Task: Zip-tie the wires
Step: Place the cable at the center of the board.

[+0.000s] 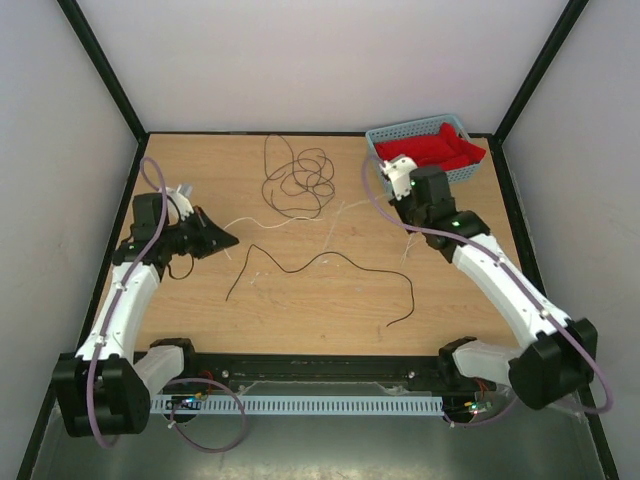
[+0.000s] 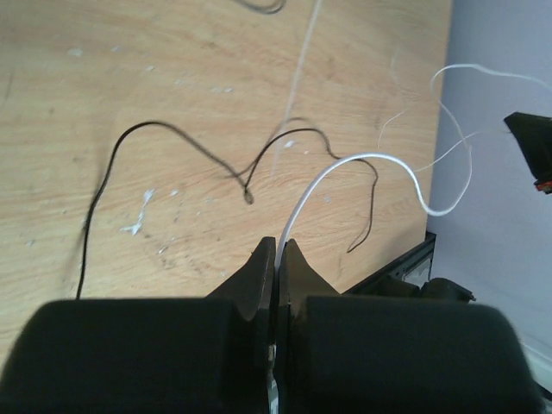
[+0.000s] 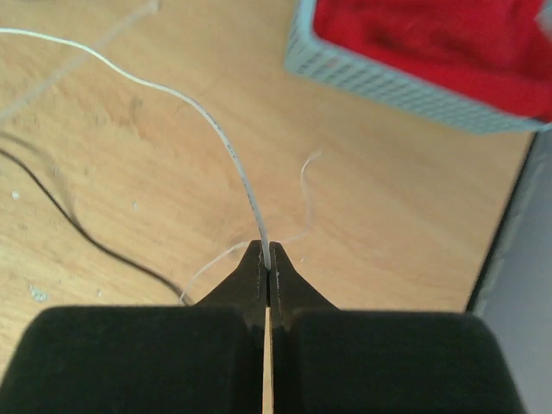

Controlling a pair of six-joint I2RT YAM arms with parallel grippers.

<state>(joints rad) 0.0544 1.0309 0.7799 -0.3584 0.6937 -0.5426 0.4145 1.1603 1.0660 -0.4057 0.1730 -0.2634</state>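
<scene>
The wires lie on the wooden table as a curly dark tangle (image 1: 297, 180) at the back and one long loose dark strand (image 1: 320, 262) across the middle; that strand (image 2: 181, 142) also shows in the left wrist view. The zip tie (image 1: 270, 222) is a thin pale strip arcing between both arms. My left gripper (image 2: 277, 246) is shut on one end of the zip tie (image 2: 362, 157), well above the table at the left (image 1: 226, 240). My right gripper (image 3: 268, 250) is shut on the other end of the zip tie (image 3: 216, 129), near the basket; its fingertips are hidden in the top view.
A pale blue basket (image 1: 400, 132) holding red cloth (image 1: 440, 150) stands at the back right corner, close to the right wrist; its wall (image 3: 388, 86) fills the top right of that view. Thin pale stray threads (image 1: 410, 245) lie on the table. Black frame posts edge it.
</scene>
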